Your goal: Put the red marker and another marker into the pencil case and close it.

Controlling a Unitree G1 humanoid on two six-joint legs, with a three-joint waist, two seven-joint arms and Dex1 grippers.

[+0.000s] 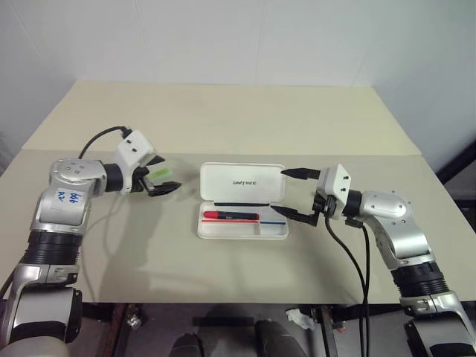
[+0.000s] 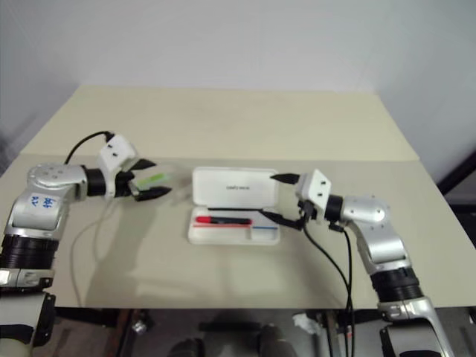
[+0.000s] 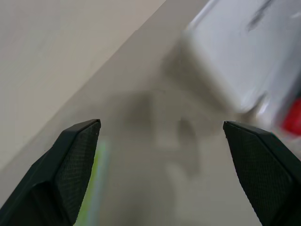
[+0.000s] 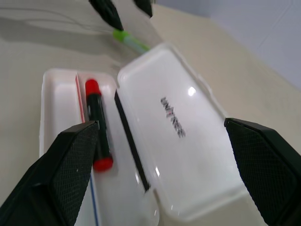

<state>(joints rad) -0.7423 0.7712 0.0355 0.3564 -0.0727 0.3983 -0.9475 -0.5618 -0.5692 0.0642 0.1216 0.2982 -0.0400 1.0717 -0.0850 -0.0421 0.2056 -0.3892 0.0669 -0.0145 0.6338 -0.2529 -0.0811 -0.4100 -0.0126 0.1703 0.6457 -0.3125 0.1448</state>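
The green marker (image 1: 165, 174) looks light and slippery; I take it mid-barrel with my spread left hand (image 1: 158, 175). Right hand (image 1: 299, 195) is spread too.

The middle of the surface (image 1: 223, 119) is taken up by the pencil case (image 1: 243, 210), lying open with its lid raised toward the far side. Bare surface is left behind the lid and along the near edge. The case's right end is flanked by the right gripper (image 1: 291, 195), jaws spread; the light green marker (image 1: 165, 174) lies just left of the case.
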